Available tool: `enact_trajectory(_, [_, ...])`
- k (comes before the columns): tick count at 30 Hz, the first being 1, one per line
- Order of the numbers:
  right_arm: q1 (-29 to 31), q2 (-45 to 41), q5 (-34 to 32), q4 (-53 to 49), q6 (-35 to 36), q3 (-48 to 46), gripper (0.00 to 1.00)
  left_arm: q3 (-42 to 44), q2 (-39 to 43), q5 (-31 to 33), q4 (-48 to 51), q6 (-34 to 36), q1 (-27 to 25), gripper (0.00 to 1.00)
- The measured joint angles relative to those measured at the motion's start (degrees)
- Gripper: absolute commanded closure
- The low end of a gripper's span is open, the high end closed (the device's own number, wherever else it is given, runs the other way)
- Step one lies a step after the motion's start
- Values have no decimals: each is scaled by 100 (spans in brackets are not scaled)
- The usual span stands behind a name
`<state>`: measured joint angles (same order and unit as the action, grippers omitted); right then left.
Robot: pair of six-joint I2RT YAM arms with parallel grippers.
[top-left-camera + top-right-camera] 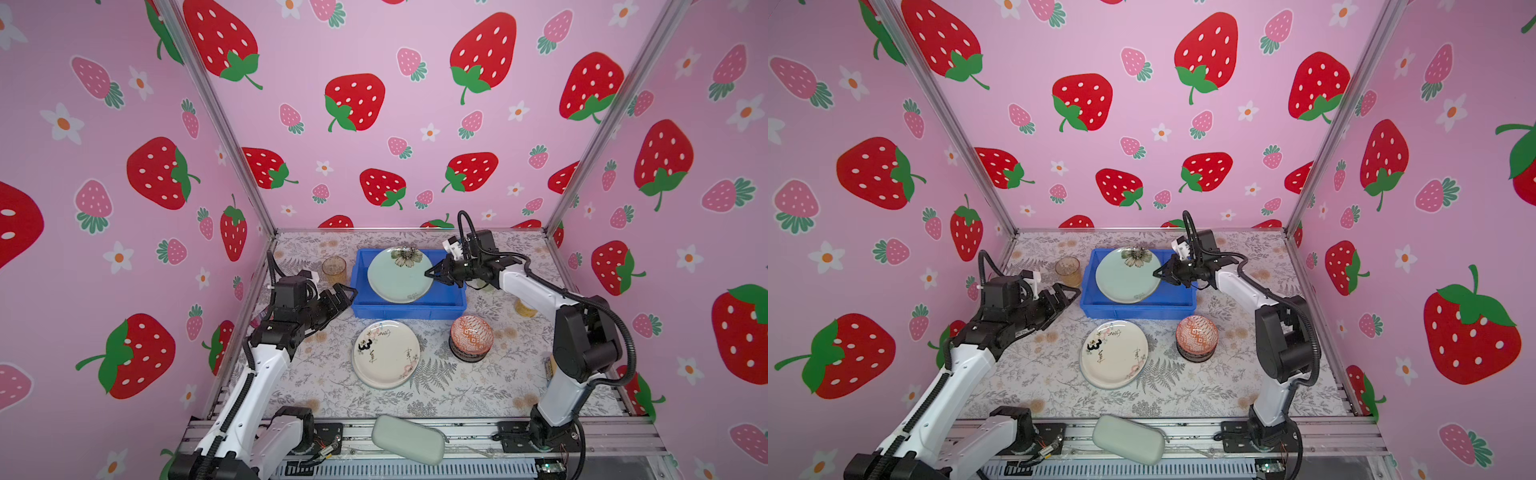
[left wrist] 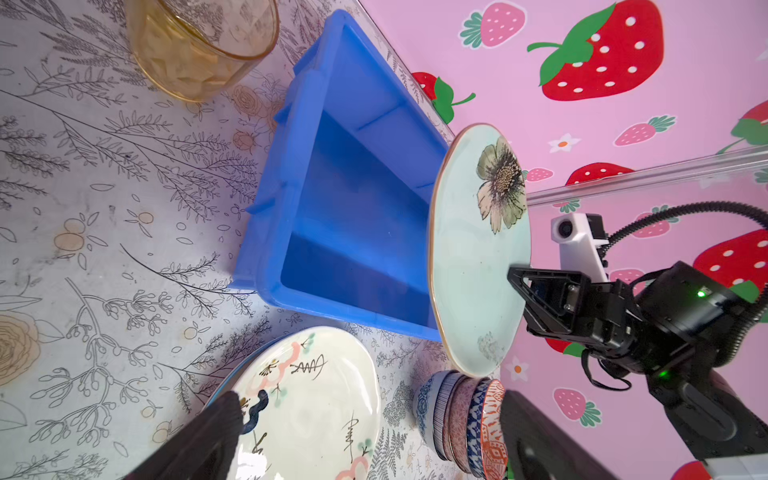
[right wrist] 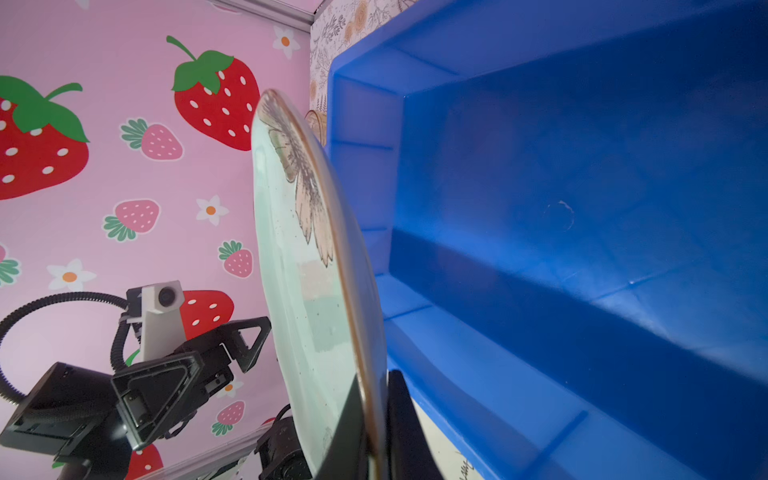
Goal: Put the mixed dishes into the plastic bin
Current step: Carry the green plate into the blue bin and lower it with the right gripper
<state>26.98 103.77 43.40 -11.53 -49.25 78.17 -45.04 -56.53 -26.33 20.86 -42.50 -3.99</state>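
Note:
My right gripper [image 1: 430, 274] [image 3: 376, 436] is shut on the rim of the pale green floral plate [image 1: 397, 276] [image 2: 473, 266]. It holds the plate tilted above the blue plastic bin [image 1: 409, 311] [image 3: 582, 208], whose inside shows nothing else. At the bin's left end my left gripper [image 1: 347, 299] [image 2: 374, 436] stands open and holds nothing. On the table in front of the bin lie a white painted plate [image 1: 386, 353] [image 2: 307, 399] and a stack of patterned bowls [image 1: 471, 336] [image 2: 465, 419] with an orange one on top. An amber tumbler [image 1: 333, 270] [image 2: 199, 45] stands left of the bin.
Another amber tumbler [image 1: 524, 308] stands partly hidden behind my right arm. A pale grey-green pouch [image 1: 407, 438] lies on the front rail. Strawberry-print walls close in the table at the back and on both sides.

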Motion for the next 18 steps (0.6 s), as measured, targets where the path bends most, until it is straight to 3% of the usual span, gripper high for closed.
enact_trajectory(18, [0, 852, -444, 264, -219, 127, 100, -186, -455, 37, -4, 251, 4, 1])
